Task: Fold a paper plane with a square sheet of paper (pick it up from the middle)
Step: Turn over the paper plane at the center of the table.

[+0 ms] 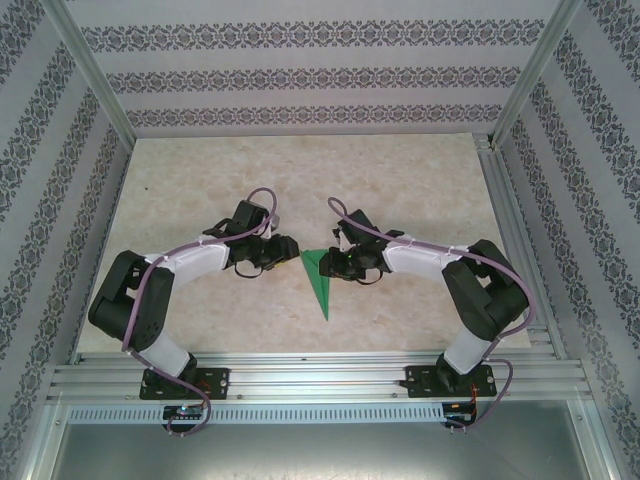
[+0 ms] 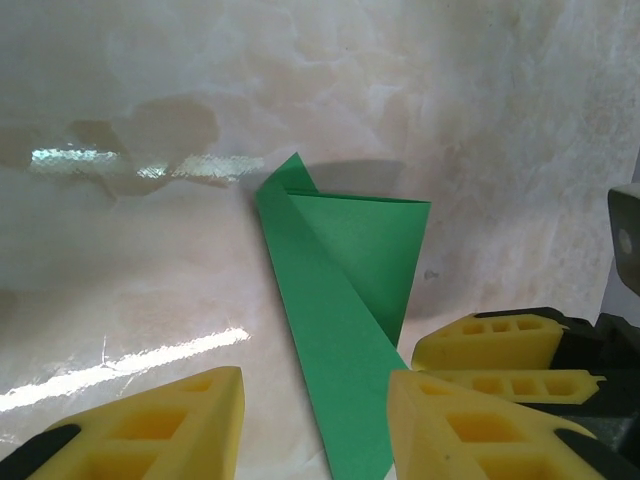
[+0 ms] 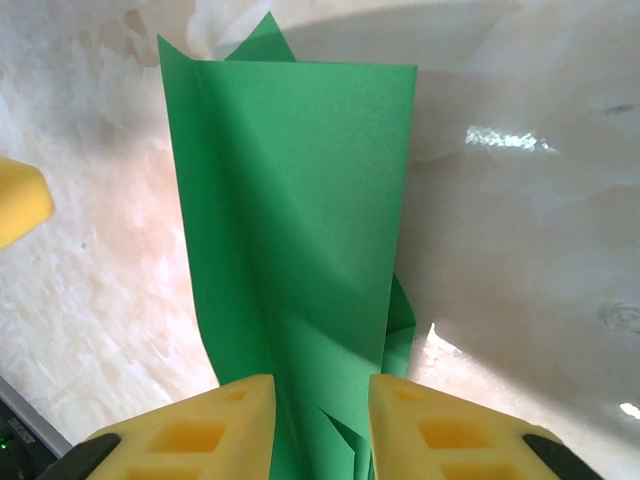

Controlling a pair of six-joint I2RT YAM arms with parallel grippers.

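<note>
The green paper plane (image 1: pixel 318 272) lies folded on the pale table (image 1: pixel 200 180) between the two arms, with its point toward their bases. The left gripper (image 2: pixel 315 385) hangs low just left of it, jaws part open, nothing between them. The right gripper (image 3: pixel 320 395) shows a narrow gap with the paper running through it; whether it pinches I cannot tell. Patterned walls (image 1: pixel 300 60) stand around.

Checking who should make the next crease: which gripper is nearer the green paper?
Right, narrowly. The right gripper sits over the paper, which runs between its fingers. The left gripper is just beside the paper's left edge.
</note>
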